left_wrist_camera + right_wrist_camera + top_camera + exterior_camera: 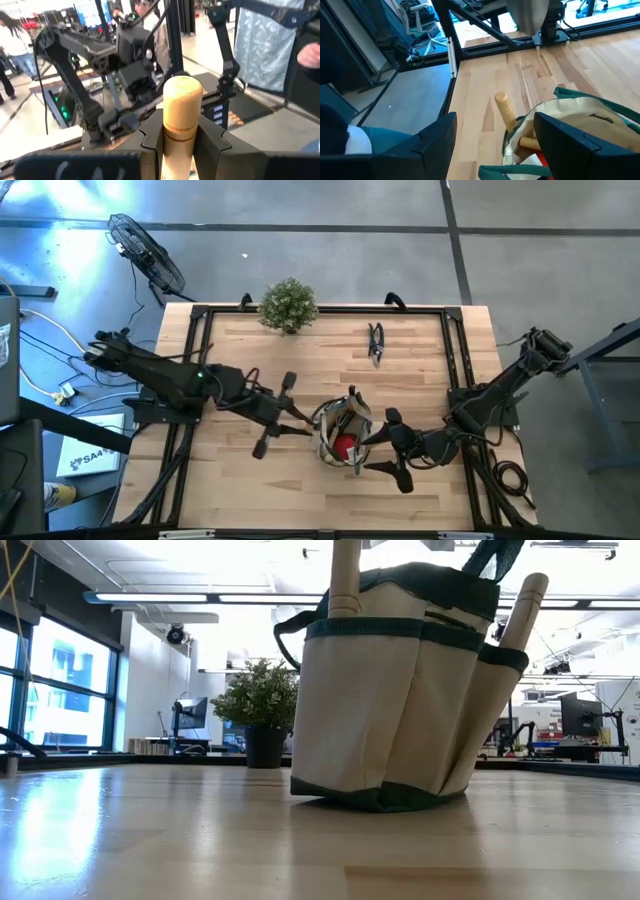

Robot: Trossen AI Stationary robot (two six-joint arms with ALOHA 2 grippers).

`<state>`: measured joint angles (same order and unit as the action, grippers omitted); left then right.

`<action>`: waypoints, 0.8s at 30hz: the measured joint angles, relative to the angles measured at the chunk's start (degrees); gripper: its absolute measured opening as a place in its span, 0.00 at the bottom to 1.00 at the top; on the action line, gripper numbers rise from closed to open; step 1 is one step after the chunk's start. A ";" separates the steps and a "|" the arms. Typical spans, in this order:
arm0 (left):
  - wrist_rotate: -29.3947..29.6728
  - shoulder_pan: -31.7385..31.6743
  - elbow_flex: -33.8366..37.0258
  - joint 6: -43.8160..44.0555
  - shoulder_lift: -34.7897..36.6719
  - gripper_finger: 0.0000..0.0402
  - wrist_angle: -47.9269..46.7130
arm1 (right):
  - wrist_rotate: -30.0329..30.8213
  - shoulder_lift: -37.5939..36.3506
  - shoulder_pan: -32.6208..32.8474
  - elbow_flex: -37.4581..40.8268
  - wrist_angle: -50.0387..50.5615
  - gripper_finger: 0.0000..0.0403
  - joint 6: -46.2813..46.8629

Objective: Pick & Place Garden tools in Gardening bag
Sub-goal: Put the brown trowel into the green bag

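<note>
The wooden table (pixel 300 360) carries only a few things, framed by black rails along its edges. Largest of them is the gardening bag (pixel 343 435), standing upright near the front-middle of the table between the two arms; the low view (pixel 400 690) shows its tan sides with dark green trim, side pockets, and two pale wooden handles (pixel 345 580) sticking up out of it. From above, a red piece (pixel 344 446) shows inside its mouth. Toward the back edge, left of centre, stands a bushy potted plant (pixel 289 305) (not one of the tools), well apart from the bag. The dark snips (pixel 376 343) lie flat on the bare wood to the right of the plant, near the back, with nothing around them. Off the table's back-left corner a black fan (pixel 148 255) sits on the floor.

The left arm reaches in high from the left side, its left gripper (pixel 300 420) above the bag's left rim. Its fingers (pixel 152 145) are closed around a wooden-handled tool (pixel 182 112), the rounded handle end standing up between them in the left wrist view.

The right arm comes in from the right side, bent down toward the bag, with the right gripper (pixel 378 452) at the bag's right rim. Its fingers (pixel 570 140) are spread wide and hold nothing; the right wrist view looks past them at the bag's open mouth, where a wooden handle (pixel 506 111) leans out over the rim.
</note>
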<state>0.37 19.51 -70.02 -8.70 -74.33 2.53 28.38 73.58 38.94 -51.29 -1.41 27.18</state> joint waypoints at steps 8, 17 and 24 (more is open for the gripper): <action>0.77 0.00 0.07 -0.01 5.50 0.16 -5.95 | -0.20 0.00 0.89 0.00 0.00 0.64 0.22; 4.70 0.02 5.56 0.24 11.31 0.16 -5.28 | -0.20 0.00 1.27 0.00 0.04 0.64 0.24; 5.17 0.02 11.73 1.02 14.90 0.16 -0.79 | -0.20 0.00 1.20 0.00 0.37 0.64 0.24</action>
<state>5.54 19.53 -58.29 -7.68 -59.43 1.74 28.18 73.58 40.14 -51.29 -1.04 27.42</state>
